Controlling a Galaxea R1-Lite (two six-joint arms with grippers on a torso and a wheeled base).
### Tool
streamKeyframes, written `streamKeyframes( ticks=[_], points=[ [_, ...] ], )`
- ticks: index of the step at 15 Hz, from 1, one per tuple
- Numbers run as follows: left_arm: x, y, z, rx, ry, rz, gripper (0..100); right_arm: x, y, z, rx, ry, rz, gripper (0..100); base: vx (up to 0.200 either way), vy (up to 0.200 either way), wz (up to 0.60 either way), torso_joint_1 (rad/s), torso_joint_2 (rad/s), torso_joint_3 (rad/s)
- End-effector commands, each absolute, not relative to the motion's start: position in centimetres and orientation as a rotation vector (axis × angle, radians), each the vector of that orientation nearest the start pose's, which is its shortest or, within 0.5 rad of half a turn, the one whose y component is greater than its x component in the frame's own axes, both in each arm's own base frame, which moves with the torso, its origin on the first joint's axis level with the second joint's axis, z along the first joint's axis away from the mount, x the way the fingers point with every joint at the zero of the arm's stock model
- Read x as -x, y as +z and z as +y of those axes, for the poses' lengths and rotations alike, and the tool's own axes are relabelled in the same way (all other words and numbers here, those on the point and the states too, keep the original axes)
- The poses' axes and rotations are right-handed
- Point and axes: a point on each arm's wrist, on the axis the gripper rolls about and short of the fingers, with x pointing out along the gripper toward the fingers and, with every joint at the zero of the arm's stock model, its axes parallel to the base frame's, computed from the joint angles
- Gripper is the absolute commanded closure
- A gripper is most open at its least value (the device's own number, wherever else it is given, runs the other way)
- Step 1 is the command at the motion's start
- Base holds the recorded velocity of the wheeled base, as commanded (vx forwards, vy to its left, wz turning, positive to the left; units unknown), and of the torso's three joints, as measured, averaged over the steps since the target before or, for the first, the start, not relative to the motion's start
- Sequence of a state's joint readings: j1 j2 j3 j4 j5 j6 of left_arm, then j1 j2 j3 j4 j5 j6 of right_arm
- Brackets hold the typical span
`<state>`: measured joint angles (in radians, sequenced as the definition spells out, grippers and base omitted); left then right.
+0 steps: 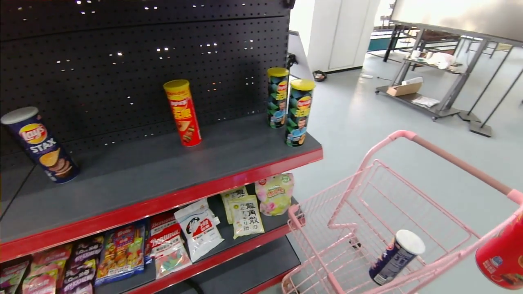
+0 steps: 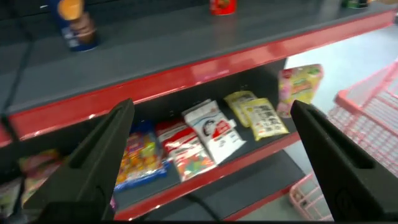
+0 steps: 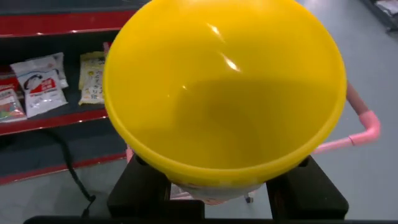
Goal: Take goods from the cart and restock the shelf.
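Claws at cart and shelf, one loaded, one free.
My right claw is clamped on the red can, its yellow lid facing my wrist; the cart's pink rail runs just beside it, and a dark blue can leans tilted in the basket to this claw's left. My left claw stands with fingers wide apart, the shelf's red edge and the snack bags on the lower level ahead of it.
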<state>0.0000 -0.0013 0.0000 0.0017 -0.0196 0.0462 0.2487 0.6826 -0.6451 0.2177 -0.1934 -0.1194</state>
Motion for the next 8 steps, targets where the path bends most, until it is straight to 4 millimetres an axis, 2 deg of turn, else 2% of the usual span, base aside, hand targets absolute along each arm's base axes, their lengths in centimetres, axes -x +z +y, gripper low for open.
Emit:
streamKeyframes(
  ticks=[1,5,8],
  points=[
    [2.3,7.5,0.0,-0.046,-0.018,0.001,0,-4.3,22.9,0.6,0.179,0.074,0.251,100,0.000,0.000,0.60,-0.002,-0.01,-0.002],
    [2.3,7.5,0.0,-0.048,-0.018,0.001,0,-3.6,22.4,0.5,0.177,0.074,0.239,100,0.000,0.000,0.60,0.004,0.00,0.002],
    [2.3,7.5,0.0,-0.048,-0.018,0.001,0,-1.9,21.8,0.0,0.173,0.075,0.181,100,0.000,0.000,0.00,0.000,0.00,0.000]
  ],
)
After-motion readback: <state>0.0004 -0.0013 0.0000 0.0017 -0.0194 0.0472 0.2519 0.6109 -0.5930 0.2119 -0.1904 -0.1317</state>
